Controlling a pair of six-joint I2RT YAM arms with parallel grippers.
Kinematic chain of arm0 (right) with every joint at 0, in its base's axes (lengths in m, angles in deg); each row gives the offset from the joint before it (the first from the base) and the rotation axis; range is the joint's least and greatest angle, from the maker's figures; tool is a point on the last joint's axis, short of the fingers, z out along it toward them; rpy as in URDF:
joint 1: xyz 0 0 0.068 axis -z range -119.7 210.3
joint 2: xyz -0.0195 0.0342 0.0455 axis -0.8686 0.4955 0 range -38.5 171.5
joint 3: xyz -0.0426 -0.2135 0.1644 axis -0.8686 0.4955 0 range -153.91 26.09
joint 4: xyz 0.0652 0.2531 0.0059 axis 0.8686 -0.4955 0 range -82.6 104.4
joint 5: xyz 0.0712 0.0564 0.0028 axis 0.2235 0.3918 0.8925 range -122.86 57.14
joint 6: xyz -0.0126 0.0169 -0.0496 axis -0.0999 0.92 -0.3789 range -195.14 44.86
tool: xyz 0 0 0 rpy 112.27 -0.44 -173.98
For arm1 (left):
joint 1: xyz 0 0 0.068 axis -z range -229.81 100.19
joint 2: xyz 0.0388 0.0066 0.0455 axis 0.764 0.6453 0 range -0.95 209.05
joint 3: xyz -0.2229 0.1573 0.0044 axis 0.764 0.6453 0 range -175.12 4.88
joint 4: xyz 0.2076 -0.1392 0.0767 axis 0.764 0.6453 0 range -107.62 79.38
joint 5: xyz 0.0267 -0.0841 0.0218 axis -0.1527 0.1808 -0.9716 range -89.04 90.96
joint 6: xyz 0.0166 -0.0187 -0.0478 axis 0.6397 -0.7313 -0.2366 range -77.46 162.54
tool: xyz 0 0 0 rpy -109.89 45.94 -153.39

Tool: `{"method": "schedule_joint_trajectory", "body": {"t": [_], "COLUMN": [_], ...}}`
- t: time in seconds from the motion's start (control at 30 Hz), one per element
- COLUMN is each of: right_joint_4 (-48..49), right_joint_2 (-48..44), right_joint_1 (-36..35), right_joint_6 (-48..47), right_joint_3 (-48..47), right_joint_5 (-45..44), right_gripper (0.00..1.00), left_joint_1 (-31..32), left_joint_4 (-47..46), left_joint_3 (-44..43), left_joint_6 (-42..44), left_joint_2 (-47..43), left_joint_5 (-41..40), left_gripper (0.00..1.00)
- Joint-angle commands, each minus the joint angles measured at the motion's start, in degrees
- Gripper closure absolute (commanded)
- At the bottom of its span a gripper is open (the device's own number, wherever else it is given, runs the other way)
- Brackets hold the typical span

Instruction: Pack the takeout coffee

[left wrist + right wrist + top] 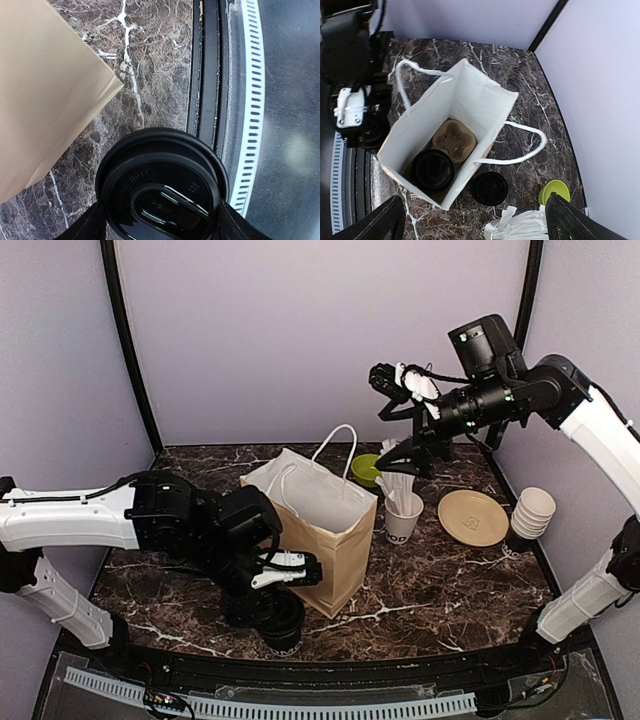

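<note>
The left arm (60, 520) and right arm (602, 435) share one build: smooth white shells between bulky black cylindrical joints. A thin black cable (95, 493) runs along the left arm's white link. Small green lights (465, 340) glow on the right arm's black housings. The left gripper (278, 612) and right gripper (392, 415) are black, each carrying a white block (283, 571).

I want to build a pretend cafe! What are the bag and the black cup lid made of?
The bag looks like brown kraft paper: matte, with sharp folded creases and a white inside. The cup lid looks like black plastic: smooth, a bit shiny, with moulded raised rings and lettering.
</note>
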State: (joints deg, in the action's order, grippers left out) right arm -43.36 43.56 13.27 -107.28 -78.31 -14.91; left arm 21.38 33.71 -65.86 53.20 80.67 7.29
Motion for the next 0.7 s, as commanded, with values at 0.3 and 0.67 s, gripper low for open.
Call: {"method": "schedule_joint_trajectory", "body": {"t": [0.3, 0.67], "right_joint_4": [6.89, 7.48], "right_joint_2": [8.92, 19.91], "right_joint_1": [7.18, 4.57], "right_joint_6": [16.88, 20.49], "right_joint_3": [1.24, -12.56], "right_joint_5": [19.98, 18.28], "right_gripper": [0.05, 0.63], "left_joint_1": [0.16, -1.47], "left_joint_4": [14.63, 22.8], "left_joint_3": [-12.48, -17.83], "left_joint_6": [-5.88, -13.73], "left_joint_2": [-9.98, -17.17], "left_joint_5": [-3.85, -22.84], "left_gripper": [0.49, 0.51]}}
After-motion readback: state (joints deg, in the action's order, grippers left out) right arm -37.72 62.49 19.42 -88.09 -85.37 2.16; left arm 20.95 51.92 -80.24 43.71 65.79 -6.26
